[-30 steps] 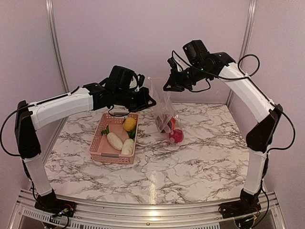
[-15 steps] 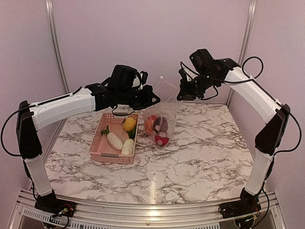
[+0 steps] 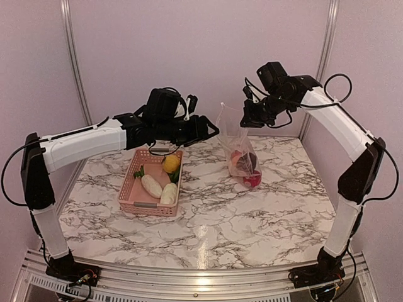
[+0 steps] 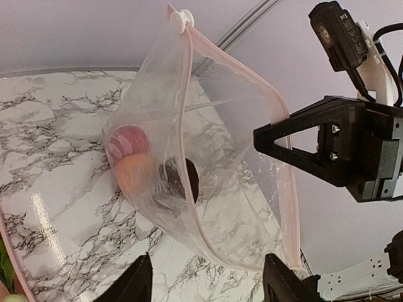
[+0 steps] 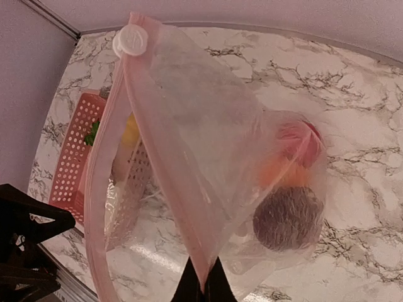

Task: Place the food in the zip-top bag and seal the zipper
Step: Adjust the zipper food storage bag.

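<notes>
- Nearest to you, toward the left edge of the counter [image 3: 264, 220], the pink basket [image 3: 146, 206] sits where it sat before. Two white pieces [image 3: 152, 185] and a yellow piece [image 3: 170, 163] lie in it, just as they did.
- Farther back, right of the middle, the zip-top bag [image 3: 234, 135] hangs down from a point partway along one side of its mouth. A moment ago it hung between the two grippers, just beside the basket. Now it has swung to the right and is well apart from the basket.
- Down in the bag's bottom you can see a red piece [image 4: 129, 141], an orange piece [image 4: 133, 176] and a dark purple piece [image 4: 182, 179], all bunched together. I cannot tell if the bag's bottom touches the counter.
- The zipper [image 4: 291, 207] is not pressed together. Its two strips stand apart, so the bag's mouth gapes. The white slider [image 4: 181, 20] sits at one end.
- Your left gripper [image 3: 213, 128] was pressed together a moment ago. Now its fingers are spread and it holds nothing. It points at the bag from the left, apart from it.
- Your right gripper [image 5: 203, 286], farthest back, pinches the bag's top edge between closed fingers. It holds the whole bag up by itself.
</notes>
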Motion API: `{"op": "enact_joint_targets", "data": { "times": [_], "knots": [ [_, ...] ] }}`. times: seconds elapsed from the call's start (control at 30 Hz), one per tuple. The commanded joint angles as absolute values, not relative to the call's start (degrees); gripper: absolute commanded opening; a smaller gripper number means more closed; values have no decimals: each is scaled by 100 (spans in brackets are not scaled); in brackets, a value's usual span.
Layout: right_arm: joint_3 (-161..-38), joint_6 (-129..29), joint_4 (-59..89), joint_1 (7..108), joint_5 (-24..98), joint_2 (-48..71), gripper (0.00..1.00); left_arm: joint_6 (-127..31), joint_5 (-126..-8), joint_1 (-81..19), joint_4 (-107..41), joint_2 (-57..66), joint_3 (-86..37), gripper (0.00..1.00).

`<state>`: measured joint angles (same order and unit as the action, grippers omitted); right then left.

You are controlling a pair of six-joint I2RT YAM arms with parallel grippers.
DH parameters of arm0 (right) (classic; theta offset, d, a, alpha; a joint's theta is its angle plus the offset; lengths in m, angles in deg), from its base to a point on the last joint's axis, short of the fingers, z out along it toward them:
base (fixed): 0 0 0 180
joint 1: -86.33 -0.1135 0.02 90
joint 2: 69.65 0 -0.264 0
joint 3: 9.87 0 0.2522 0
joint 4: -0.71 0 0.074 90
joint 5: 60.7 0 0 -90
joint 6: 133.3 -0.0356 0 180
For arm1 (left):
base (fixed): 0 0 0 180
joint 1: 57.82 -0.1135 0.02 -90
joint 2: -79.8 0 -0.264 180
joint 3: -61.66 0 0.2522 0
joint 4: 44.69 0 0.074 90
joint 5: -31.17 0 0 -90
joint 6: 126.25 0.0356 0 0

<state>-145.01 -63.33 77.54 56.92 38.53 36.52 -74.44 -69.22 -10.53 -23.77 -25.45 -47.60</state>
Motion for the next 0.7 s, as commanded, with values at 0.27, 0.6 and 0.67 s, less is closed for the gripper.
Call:
{"op": "enact_joint_targets", "data": {
  "times": [0.27, 0.6, 0.67],
  "knots": [
    [-14158, -6167, 7412, 5414, 4232, 3873, 0, -6968, -6035, -1370, -1266, -1364, -3420, 85],
    [-14346, -6219, 7344, 5207, 4512, 4165, 0, -7254, -5495, -2212, -1379, -845, -1916, 99],
    [-14406, -6222, 7361, 5181, 4545, 4228, 0, -7310, -5387, -2301, -1348, -993, -1889, 99]
  ]
}}
